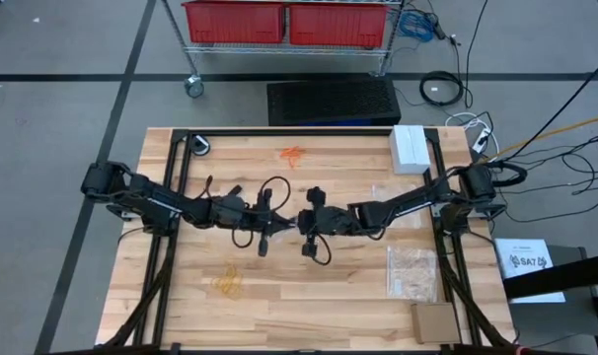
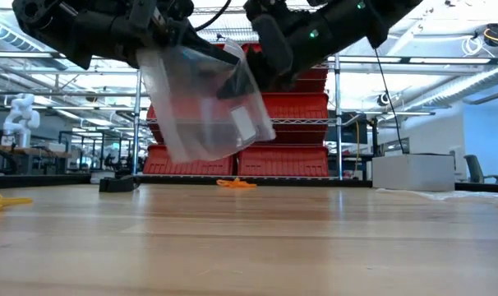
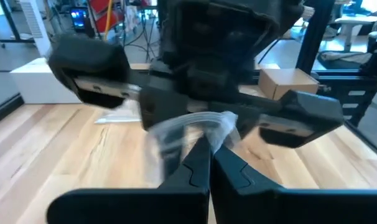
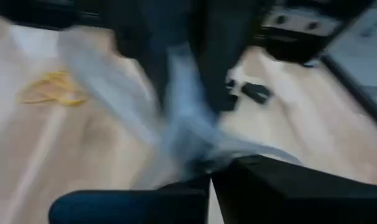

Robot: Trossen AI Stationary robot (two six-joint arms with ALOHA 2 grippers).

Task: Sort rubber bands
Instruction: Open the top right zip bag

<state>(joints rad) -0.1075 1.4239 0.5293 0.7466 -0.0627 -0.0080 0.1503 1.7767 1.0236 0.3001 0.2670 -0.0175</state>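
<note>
A clear plastic bag [image 2: 204, 103] hangs in the air over the middle of the table, between my two grippers. My left gripper [image 3: 208, 155] and my right gripper [image 4: 210, 177] meet tip to tip there [image 1: 291, 222], and both are shut on the bag. An orange cluster of rubber bands [image 1: 292, 155] lies loose on the wood near the far edge. A pale yellow cluster [image 1: 227, 284] lies near the front left. No black bands can be made out. My left gripper pinches a crumpled edge of the bag [image 3: 212, 123] between its two fingers, coming almost level from the table's left. The bag hangs below, clear of the table. My right gripper pinches the bag's upper part [image 4: 195, 146] from the table's right, slanting down. The view is blurred, so layers cannot be told.
A white box [image 1: 410, 148] stands at the far right corner. More clear bags [image 1: 412, 268] and a cardboard box [image 1: 435, 320] lie along the right side. Red bins [image 2: 274, 160] stand on a rack beyond the far edge. Bare wood lies under the bag.
</note>
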